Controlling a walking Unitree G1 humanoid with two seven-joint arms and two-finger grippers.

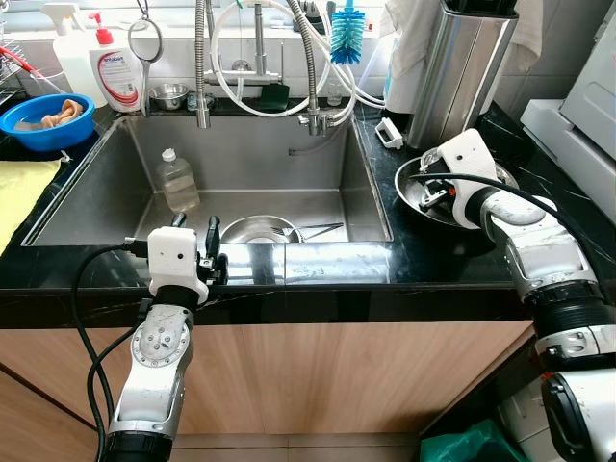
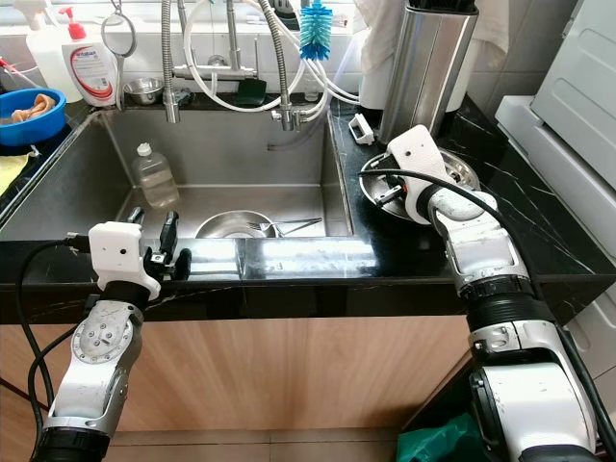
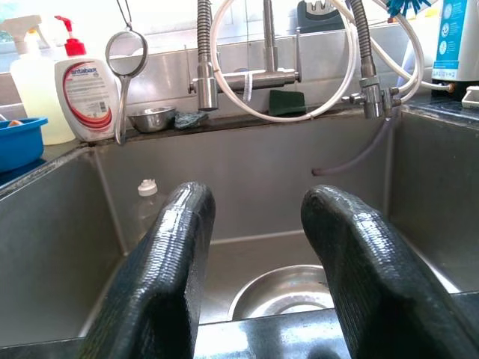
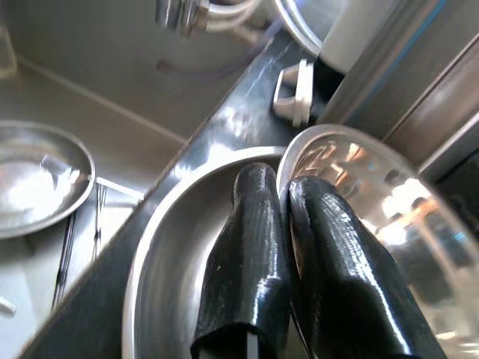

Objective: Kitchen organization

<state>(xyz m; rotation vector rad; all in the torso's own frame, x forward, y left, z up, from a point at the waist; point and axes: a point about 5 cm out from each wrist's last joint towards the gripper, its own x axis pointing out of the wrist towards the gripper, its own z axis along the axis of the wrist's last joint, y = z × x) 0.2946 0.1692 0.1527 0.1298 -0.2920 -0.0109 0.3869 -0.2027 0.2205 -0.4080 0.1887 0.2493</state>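
Closest to the robot, the left gripper (image 1: 195,241) rests at the front edge of the black stone table (image 1: 337,265), just ahead of the sink (image 1: 144,207). Its two black fingers (image 3: 168,254) stand well apart with nothing between them, pointing over the basin.

To the right, the right gripper (image 4: 288,224) reaches onto the table beside the sink. Its fingers are closed tight on the thin rim of a smooth steel bowl (image 4: 374,202), one finger on each side of the edge. The bowl sits tilted inside a shallow steel plate (image 4: 172,254) that lies flat on the table, just right of the sink's edge.

Inside the sink, a steel bowl (image 1: 255,229) lies on the bottom near the front wall, with a fork (image 1: 322,229) beside it. A clear plastic bottle (image 1: 178,181) with a white cap stands on the left part of the basin floor.

Further back, behind the plate, a small white clip (image 1: 389,133) lies on the table next to a tall steel canister (image 1: 460,67). Along the rear ledge stand a tap (image 1: 255,43) with coiled hoses, a small steel cup (image 1: 168,95), a dark green sponge (image 1: 272,96), a white soap dispenser (image 1: 115,67) with a red pump and a white spray bottle (image 1: 67,48). A blue bottle brush (image 1: 347,34) hangs above. At the far left, a blue bowl (image 1: 46,120) sits on the table, near a yellow cloth (image 1: 19,192).
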